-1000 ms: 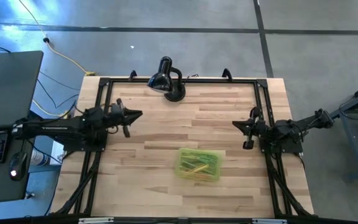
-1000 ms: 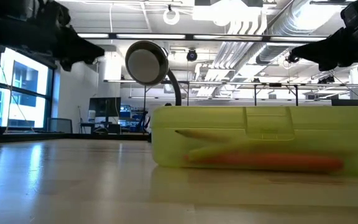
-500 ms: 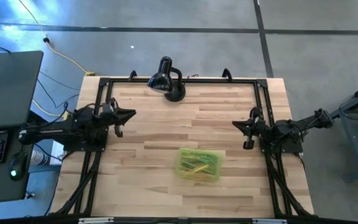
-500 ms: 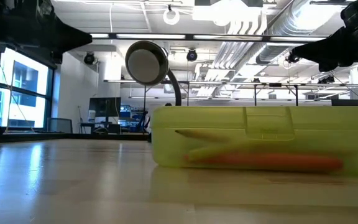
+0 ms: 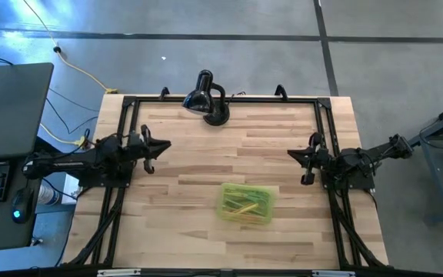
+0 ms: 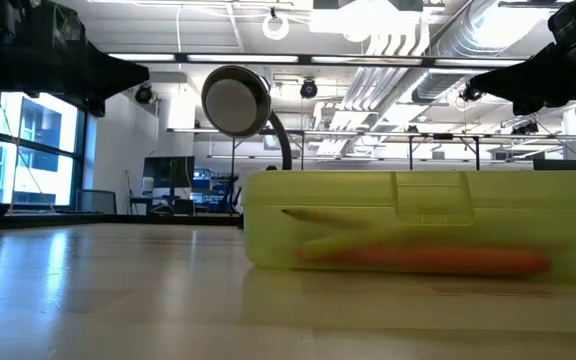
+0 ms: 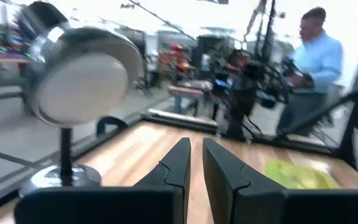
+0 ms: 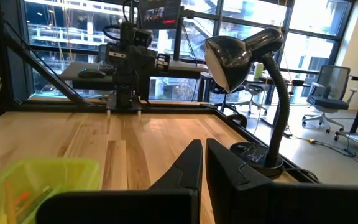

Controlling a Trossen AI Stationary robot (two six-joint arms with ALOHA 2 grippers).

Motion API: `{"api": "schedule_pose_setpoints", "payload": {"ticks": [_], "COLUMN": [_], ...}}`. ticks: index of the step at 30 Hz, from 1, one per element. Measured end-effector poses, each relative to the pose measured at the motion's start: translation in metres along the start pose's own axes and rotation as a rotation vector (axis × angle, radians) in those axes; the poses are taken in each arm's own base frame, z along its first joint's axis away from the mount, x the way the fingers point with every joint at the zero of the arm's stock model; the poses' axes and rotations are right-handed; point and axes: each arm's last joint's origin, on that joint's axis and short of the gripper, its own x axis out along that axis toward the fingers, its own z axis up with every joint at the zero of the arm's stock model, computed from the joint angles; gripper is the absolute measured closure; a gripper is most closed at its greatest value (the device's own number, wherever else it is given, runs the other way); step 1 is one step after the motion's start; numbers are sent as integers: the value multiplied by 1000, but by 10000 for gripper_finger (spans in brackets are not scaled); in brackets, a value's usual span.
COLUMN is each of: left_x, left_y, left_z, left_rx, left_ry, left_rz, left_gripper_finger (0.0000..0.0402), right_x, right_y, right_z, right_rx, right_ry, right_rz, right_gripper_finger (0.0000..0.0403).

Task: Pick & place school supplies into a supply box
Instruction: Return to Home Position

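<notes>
From above, the left gripper (image 5: 163, 145) has drawn back toward the table's (image 5: 206, 165) left edge. The right gripper (image 5: 291, 154) has not moved, and the shut box (image 5: 246, 202) lies between them, nearer the front. At table level, pencils (image 6: 418, 258) show through its wall, and the wrist views show the left fingers (image 7: 178, 163) (image 8: 192, 163) slightly apart and the right ones pressed together.

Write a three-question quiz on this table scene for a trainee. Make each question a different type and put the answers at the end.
1. True or false: the yellow-green box lies closed on the table.
2. Where does the black lamp stand? A) at the table's edge, apart from the box; B) on top of the box; C) tipped over on the floor.
3. Fill in: the left gripper and the right gripper, the first slightly open, the second shut, and off at opposite sides of the table, each hold ___.
Key: 1 true; 2 A; 3 nothing.
</notes>
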Motion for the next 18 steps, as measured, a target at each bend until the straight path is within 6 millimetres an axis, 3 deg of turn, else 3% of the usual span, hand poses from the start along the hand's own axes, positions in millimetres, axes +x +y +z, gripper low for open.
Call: {"api": "schedule_pose_setpoints", "payload": {"ticks": [8, 18], "left_x": [-1, -4], "left_y": [-4, -2], "left_z": [-15, -26], "left_rx": [-33, 7], "left_ry": [163, 277], "left_rz": [-153, -138], "left_gripper_finger": [328, 328], "right_x": [0, 0], "right_y": [0, 0], "right_z": [0, 0], "right_rx": [0, 0], "right_ry": [0, 1], "right_rz": [0, 0], "right_gripper_finger": [402, 402]}}
